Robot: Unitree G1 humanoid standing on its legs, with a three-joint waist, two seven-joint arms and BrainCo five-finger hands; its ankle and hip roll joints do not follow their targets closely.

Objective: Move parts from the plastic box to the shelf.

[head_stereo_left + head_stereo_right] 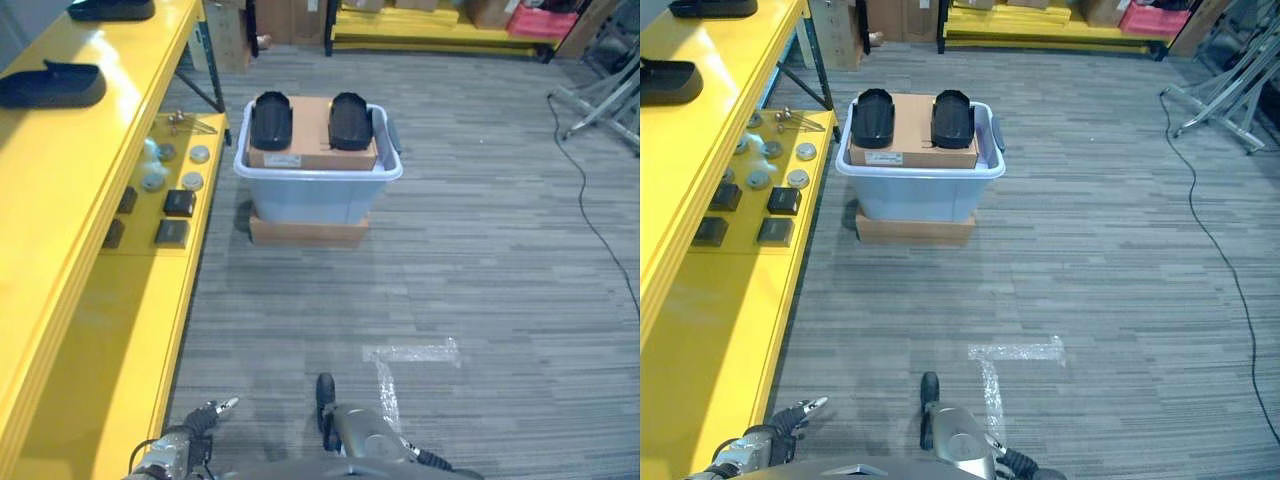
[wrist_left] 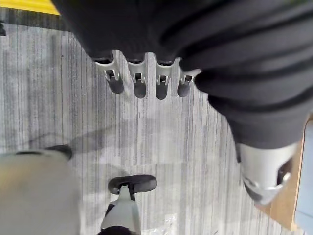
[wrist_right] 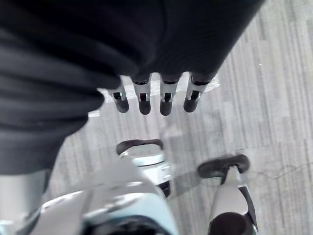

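A pale blue plastic box (image 1: 315, 190) stands on the carpet ahead, with a brown carton (image 1: 312, 130) inside it. Two black moulded parts (image 1: 271, 119) (image 1: 351, 120) lie side by side on the carton. The yellow shelf (image 1: 60, 180) runs along the left, and two more black parts (image 1: 50, 85) (image 1: 110, 8) rest on its top board. My left hand (image 1: 185, 435) hangs low beside the shelf, far short of the box; its fingers (image 2: 139, 83) are straight and hold nothing. My right hand (image 1: 350, 430) hangs at the bottom middle, and its fingers (image 3: 166, 100) are straight and empty too.
The shelf's lower board carries round silver pieces (image 1: 192, 181) and small black blocks (image 1: 172, 232). A flat carton (image 1: 308, 232) lies under the plastic box. Clear tape (image 1: 410, 352) marks the carpet. A black cable (image 1: 590, 220) and a metal stand (image 1: 600, 110) are at the right.
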